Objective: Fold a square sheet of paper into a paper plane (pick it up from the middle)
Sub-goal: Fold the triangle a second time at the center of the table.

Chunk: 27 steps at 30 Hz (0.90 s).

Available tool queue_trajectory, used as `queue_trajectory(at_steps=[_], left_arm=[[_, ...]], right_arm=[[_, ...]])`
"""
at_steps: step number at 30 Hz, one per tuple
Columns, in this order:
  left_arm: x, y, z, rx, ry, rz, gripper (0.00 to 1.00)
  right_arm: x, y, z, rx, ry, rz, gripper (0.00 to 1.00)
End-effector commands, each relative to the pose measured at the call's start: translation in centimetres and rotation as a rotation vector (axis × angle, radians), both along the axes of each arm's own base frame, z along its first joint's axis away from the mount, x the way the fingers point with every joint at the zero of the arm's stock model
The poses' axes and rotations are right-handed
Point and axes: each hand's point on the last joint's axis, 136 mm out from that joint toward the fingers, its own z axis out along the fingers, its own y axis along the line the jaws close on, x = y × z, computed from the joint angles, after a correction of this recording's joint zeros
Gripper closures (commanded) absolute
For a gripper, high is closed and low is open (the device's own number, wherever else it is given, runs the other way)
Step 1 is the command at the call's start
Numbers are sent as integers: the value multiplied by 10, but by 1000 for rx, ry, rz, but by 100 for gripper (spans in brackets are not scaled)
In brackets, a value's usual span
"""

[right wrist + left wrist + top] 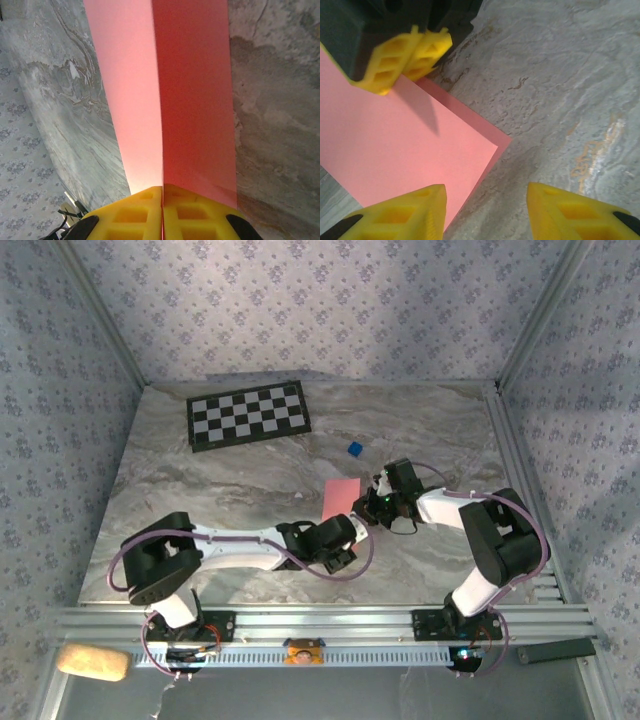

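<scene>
Right gripper [162, 197] is pinching the folded square sheet of paper [341, 499] shut between its fingers, mid-table.
Left gripper [484, 194] is hovering, jaws apart, over the sheet's near corner; bare marble table [250, 480] is lying open around its edges.

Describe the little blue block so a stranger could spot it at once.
On the grey marbled tabletop, find the black-and-white checkerboard mat near the far edge. Right of it, beyond the folded salmon-pink paper sheet, sits the small blue block. It is the only blue thing, tiny and touching nothing.
</scene>
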Motion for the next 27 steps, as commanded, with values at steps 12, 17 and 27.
queue_trajectory(at_steps=[12,17,27], left_arm=[[24,-18,5,18,-150,30,55],[24,-18,5,21,-158,27,63],[26,-16,6,39,-174,27,85]], right_arm=[[-2,0,3,22,17,-9,91],[-3,-1,1,18,19,-11,90],[-3,-1,4,22,14,-11,90]])
